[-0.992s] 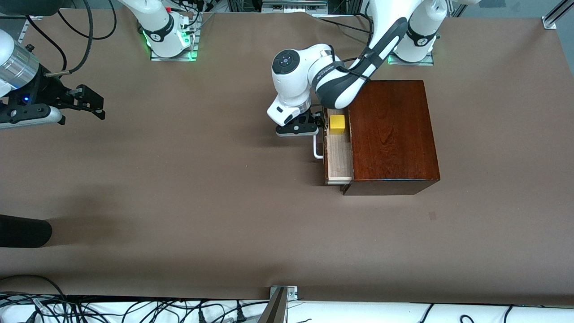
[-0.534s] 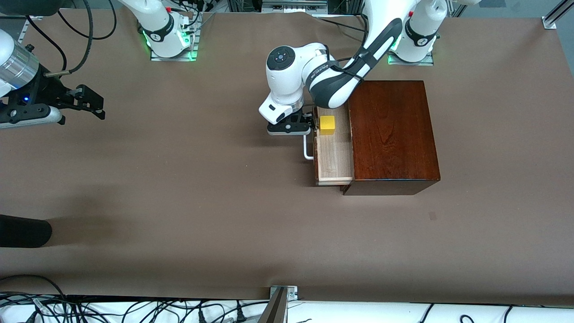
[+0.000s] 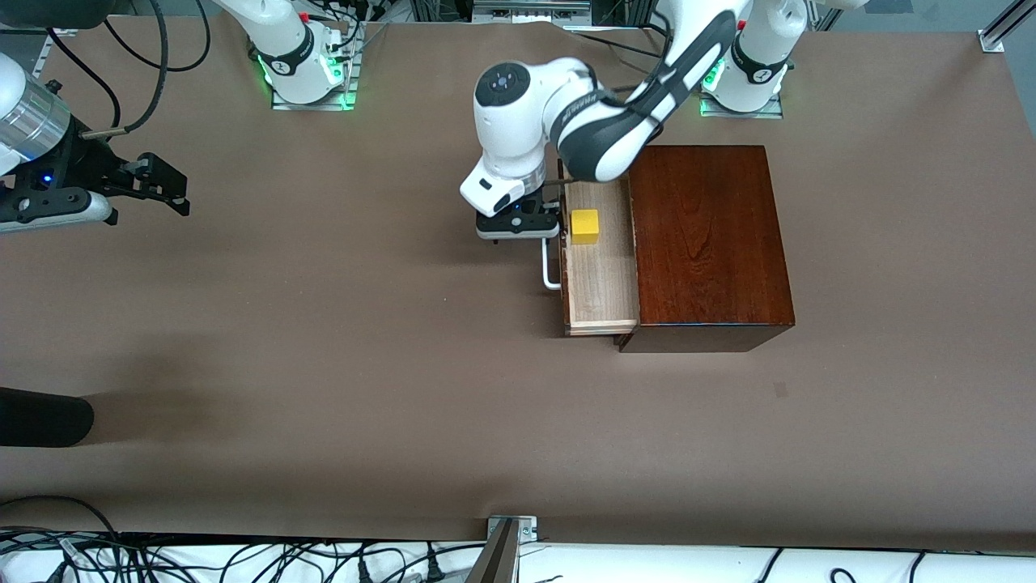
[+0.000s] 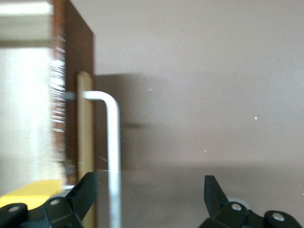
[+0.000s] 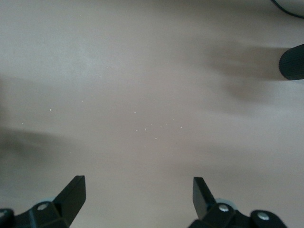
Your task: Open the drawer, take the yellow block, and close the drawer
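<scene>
While my right fingers [image 3: 171,188] wait spread and empty over bare counter [image 3: 364,364] at mid-height by the right arm's end, my left fingers [image 4: 149,192], upper middle, straddle the white handle [image 3: 551,271] wide open, unclamped. The drawer [image 3: 599,283] stands out from the box [image 3: 704,235], with the yellow block [image 3: 585,226] exposed inside near its front wall, open room above.

Brown matte table covering [image 3: 324,364], spanning nearly the whole front view. White strip along the nearest edge, strewn with tangled black cables [image 3: 202,563]. Metal bracket [image 3: 511,528] at mid-edge. Aluminium profile [image 3: 1004,28] at 1 upper corner. Even overhead light, soft shadows.
</scene>
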Available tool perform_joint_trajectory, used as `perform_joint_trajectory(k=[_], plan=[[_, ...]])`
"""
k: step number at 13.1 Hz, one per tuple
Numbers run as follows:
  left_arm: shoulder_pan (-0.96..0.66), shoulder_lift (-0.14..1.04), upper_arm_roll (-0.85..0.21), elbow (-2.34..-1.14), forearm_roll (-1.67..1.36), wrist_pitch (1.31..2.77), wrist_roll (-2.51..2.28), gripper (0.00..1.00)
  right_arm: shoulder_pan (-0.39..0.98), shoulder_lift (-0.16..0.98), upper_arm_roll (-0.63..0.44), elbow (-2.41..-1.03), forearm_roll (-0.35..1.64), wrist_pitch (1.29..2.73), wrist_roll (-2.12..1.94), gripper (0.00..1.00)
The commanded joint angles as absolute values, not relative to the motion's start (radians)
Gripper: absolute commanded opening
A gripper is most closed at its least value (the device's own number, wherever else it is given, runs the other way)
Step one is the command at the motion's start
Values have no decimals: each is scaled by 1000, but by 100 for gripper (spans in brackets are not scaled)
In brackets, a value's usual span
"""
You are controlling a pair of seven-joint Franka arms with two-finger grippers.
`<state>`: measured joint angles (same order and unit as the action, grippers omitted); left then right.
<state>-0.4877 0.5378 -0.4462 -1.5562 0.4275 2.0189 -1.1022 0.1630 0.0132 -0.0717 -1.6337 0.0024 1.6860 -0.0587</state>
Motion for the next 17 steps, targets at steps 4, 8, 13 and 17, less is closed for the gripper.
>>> perform_joint_trajectory(k=[4, 8, 13, 17], plan=[[-333, 373, -451, -1539, 426, 1797, -811, 100, 163, 20, -74, -1612, 18, 1677, -61, 100], [-155, 287, -453, -1539, 353, 1727, -524, 100, 173, 29, -64, -1612, 35, 1681, -57, 100], [71, 190, -335, -1555, 0, 1697, -145, 100, 248, 89, -42, -1612, 52, 1683, -66, 100], [-106, 37, 23, -1682, -5, 1718, 100, 100, 359, 121, 56, -1612, 54, 1680, -147, 100]])
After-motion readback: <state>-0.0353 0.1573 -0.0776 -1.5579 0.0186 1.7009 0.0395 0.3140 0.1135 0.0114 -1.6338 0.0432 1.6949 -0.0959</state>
